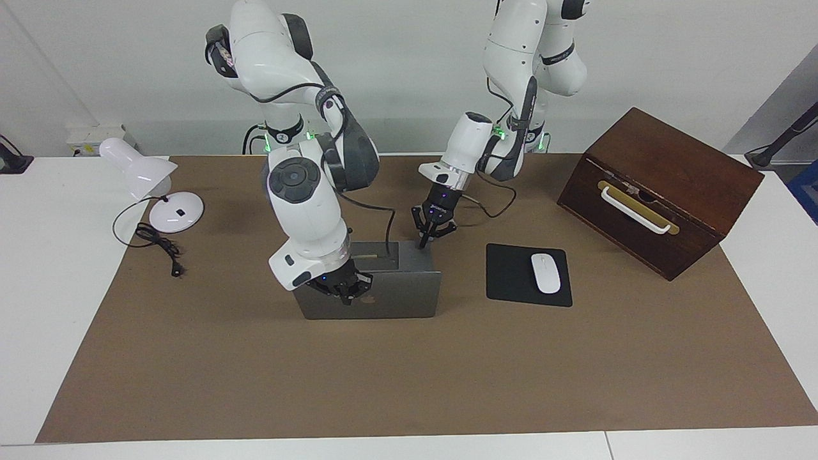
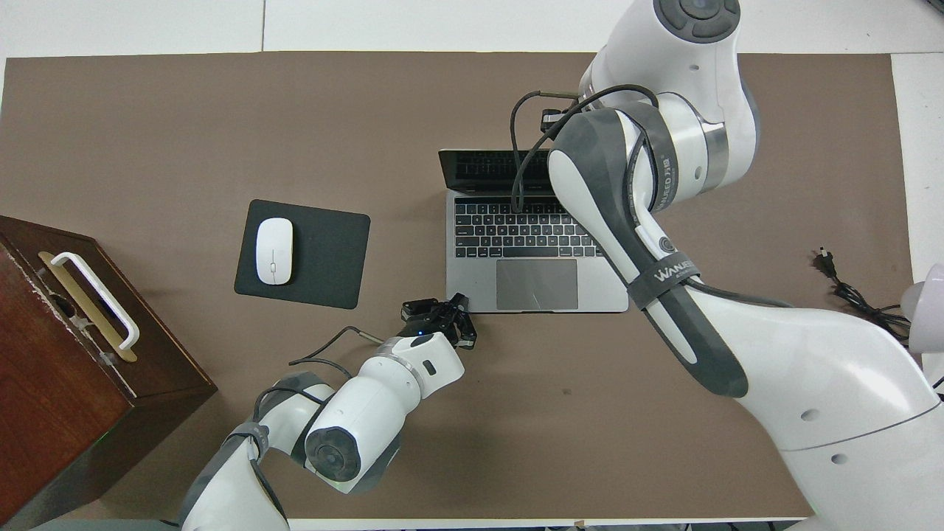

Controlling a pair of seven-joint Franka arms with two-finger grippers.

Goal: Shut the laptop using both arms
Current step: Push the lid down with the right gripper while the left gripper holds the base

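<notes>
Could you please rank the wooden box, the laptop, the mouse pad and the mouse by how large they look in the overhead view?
1. wooden box, though cut off by the frame edge
2. laptop, partly covered by an arm
3. mouse pad
4. mouse

From my station I count 2 arms — the right arm (image 1: 300,191) and the left arm (image 1: 476,144) — each with 1 gripper, so 2 grippers: the right gripper (image 1: 348,292) and the left gripper (image 1: 423,241). There is 1 laptop (image 1: 396,294), 1 black mouse pad (image 1: 511,275) carrying 1 white mouse (image 1: 546,273), 1 wooden box (image 1: 664,185) with 1 white handle (image 1: 632,211), 1 white desk lamp (image 1: 150,185) and 1 brown mat (image 1: 409,370) — 1 white table (image 1: 51,287) under it all.
</notes>
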